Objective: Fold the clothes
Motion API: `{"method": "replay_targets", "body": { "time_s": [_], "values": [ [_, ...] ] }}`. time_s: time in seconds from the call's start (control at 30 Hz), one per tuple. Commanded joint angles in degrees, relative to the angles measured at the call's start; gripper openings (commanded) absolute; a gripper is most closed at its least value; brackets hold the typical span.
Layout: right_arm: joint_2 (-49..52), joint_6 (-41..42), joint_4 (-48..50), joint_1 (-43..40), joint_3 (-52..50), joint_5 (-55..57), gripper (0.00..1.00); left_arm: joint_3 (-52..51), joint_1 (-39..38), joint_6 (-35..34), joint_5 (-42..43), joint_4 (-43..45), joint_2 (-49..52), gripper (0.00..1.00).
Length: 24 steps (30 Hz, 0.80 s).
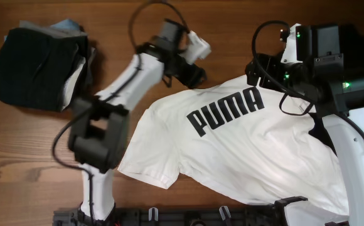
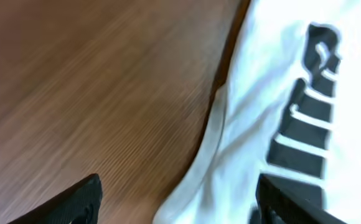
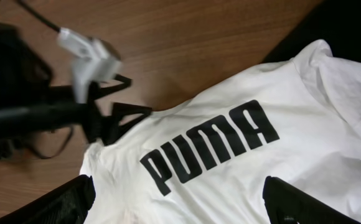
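tabletop (image 2: 93, 93): brown wood, left
T-shirt (image 2: 243, 118): white, black lettering (image 2: 305, 124), right
fingers (image 2: 75, 202): dark, spread wide, bottom corners

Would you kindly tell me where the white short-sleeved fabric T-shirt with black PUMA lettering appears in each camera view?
Overhead: the white T-shirt lies spread from centre to lower right.
Left wrist: the white T-shirt runs down the right side, blurred.
Right wrist: the white T-shirt fills the centre and lower right.
Shared landmark: the black PUMA lettering, visible in all three.
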Motion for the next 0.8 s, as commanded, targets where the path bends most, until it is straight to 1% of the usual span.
{"method": "replay_targets", "body": {
  "time_s": [0.0,0.07,0.13,0.23,0.3,0.33,0.37,0.4,0.43,0.5,0.53,0.57,0.63,0.67,0.7,0.77],
  "values": [
    [0.2,-0.5,-0.8,-0.3,0.7,0.8,0.92,0.4,-2.9,1.6,-2.1,1.4,5.3,0.77],
    [0.2,-0.6,-0.9,-0.3,0.7,0.8,0.91,0.4,-4.3,1.6,-1.6,0.8,7.3,0.74],
    [0.2,-0.6,-0.9,-0.3,0.7,0.8,0.92,0.4,-5.1,1.6,0.7,-0.7,8.0,0.69],
    [0.2,-0.6,-1.5,-0.3,0.7,0.8,0.91,0.4,-6.5,1.6,7.1,-4.3,8.2,0.59],
    [0.2,-0.6,-1.5,-0.3,0.7,0.8,0.91,0.4,-7.7,1.6,8.8,-6.2,8.2,0.48],
    [0.2,-0.6,-1.5,-0.3,0.7,0.8,0.91,0.4,-8.3,1.6,8.7,-6.8,8.2,0.36],
    [0.2,-0.5,-1.6,-0.3,0.7,0.8,0.91,0.4,-8.9,1.6,8.7,-7.2,8.2,0.21],
    [0.2,-0.5,-1.9,-0.3,0.7,0.8,0.91,0.4,-9.2,1.6,7.7,-7.0,8.2,0.04],
    [0.2,-0.5,-2.0,-0.3,0.7,0.8,0.91,0.6,-9.2,1.5,6.4,-6.9,8.1,0.04],
    [0.2,-0.5,-2.1,-0.3,0.7,0.8,0.91,2.5,-8.2,-3.8,-1.6,-6.6,7.6,0.04],
    [0.2,-0.6,-2.1,-0.3,0.7,0.8,0.91,6.3,-6.1,-11.1,-13.3,-6.6,6.9,0.04],
    [0.2,-0.5,-2.1,-0.3,0.7,0.8,0.91,8.5,-4.5,-13.6,-18.4,-6.6,6.5,0.04],
    [0.2,-0.5,-2.1,-0.3,0.7,0.8,0.91,11.9,-0.9,-14.4,-24.5,-6.6,6.3,0.04],
    [0.2,-0.5,-2.1,-0.3,0.7,0.8,0.91,13.7,2.6,-14.4,-29.0,-6.4,6.3,0.04],
    [0.2,-0.6,-2.1,-0.3,0.7,0.8,0.91,14.1,5.0,-14.4,-30.8,-6.1,6.3,0.04],
    [0.2,-0.6,-2.1,-0.3,0.7,0.8,0.91,14.2,11.3,-15.6,-30.8,-5.9,6.3,0.04]
  ]
}}
